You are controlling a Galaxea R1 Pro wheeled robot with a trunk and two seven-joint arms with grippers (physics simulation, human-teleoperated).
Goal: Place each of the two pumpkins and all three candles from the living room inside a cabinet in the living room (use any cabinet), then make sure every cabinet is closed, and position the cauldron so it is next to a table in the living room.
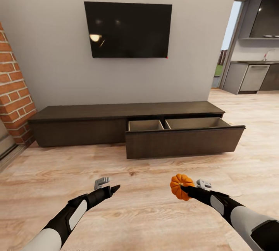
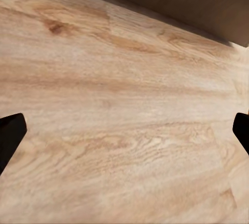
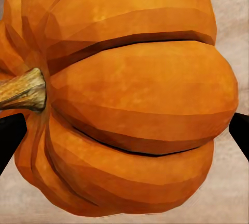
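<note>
A ribbed orange pumpkin (image 1: 180,186) hangs above the wooden floor, with my right gripper (image 1: 185,189) shut on it. The right wrist view shows the pumpkin (image 3: 129,99) close up, its brown stem to one side, between the dark fingertips (image 3: 9,135). Ahead stands the long dark-brown cabinet (image 1: 77,127) against the wall. Its wide right drawer (image 1: 184,140) is pulled out, showing two pale wood compartments with nothing visible in them. My left gripper (image 1: 115,187) hovers over the floor at the lower left. In the left wrist view its fingertips (image 2: 10,135) stand wide apart, open, with bare floor between them.
A black TV (image 1: 128,30) hangs on the grey wall above the cabinet. A red brick column (image 1: 13,96) stands at the left. A doorway at the right leads outdoors, beside a kitchen (image 1: 254,76). Wooden floor (image 1: 139,212) lies between me and the drawer.
</note>
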